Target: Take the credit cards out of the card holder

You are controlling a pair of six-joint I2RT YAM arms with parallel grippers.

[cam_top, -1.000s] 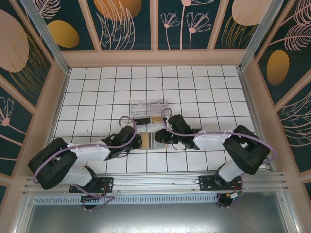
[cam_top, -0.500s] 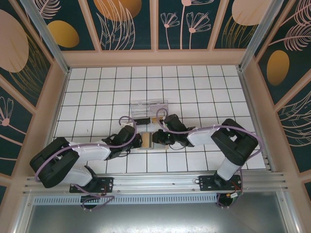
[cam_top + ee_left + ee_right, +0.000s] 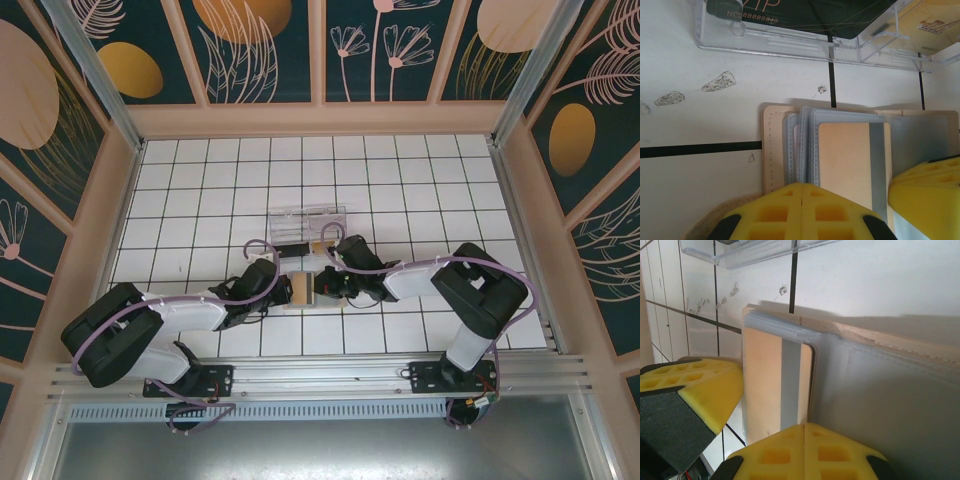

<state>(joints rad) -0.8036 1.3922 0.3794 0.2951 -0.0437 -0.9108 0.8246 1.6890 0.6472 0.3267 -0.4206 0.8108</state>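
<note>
The card holder (image 3: 304,289) lies open on the tiled floor, tan outside with blue-grey lining (image 3: 805,135) (image 3: 880,405). A pale tan credit card (image 3: 845,160) (image 3: 762,380) with a grey stripe sits in its left pocket, most of its face showing. My left gripper (image 3: 802,192) (image 3: 283,287) is shut, its yellow tips resting on the holder's left pockets. My right gripper (image 3: 805,429) (image 3: 330,287) is shut too, its tips down on the card's near edge beside the grey lining. The two grippers almost touch over the holder.
A clear plastic compartment box (image 3: 306,223) (image 3: 815,42) (image 3: 740,252) stands just beyond the holder, with a dark card (image 3: 805,10) inside. Wooden walls ring the tiled floor (image 3: 400,180). Small scuff marks (image 3: 717,82) dot the tile near the box.
The right arm has slid slightly left, closing its gripper over the holder's middle close to the left gripper. The left arm and the holder have stayed put.
</note>
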